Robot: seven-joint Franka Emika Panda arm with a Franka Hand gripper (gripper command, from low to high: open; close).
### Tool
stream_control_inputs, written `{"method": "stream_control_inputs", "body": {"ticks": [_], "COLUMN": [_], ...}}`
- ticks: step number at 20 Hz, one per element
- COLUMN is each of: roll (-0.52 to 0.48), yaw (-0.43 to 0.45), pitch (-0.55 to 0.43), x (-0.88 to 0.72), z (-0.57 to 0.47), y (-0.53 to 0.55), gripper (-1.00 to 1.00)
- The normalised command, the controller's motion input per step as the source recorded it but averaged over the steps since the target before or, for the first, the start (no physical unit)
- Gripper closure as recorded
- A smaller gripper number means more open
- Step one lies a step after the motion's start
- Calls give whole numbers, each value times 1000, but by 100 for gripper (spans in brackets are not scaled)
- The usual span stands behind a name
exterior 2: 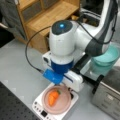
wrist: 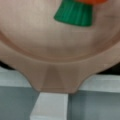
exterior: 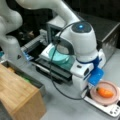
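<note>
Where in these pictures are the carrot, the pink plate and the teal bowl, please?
carrot (exterior 2: pixel 52 98), a front view, on its orange body.
pink plate (exterior: pixel 112 87), a front view, on its bare rim.
teal bowl (exterior 2: pixel 110 58), a front view, on its inner wall.

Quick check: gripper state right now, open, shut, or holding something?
Gripper: cannot be told; it sits at the rim of the pink plate holding the toy carrot.

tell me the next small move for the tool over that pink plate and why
Probably a short descent toward the tab on the pink plate's rim: the wrist view sits right over it, with the carrot lying on the plate. The tool itself is visible in both front views.
</note>
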Motion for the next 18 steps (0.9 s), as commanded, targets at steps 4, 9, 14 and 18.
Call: {"method": "stream_control_inputs", "body": {"ticks": [4,9,14,18], "roll": [-123,-183,-219,-250], "yaw": [12,-66,-119,-134], "pitch": [252,268,262,239], "x": [561,466,466,575], "z": [200,163,136,120], "y": [-3,47,70,108], "gripper": [-100,-100,-100,-100]}}
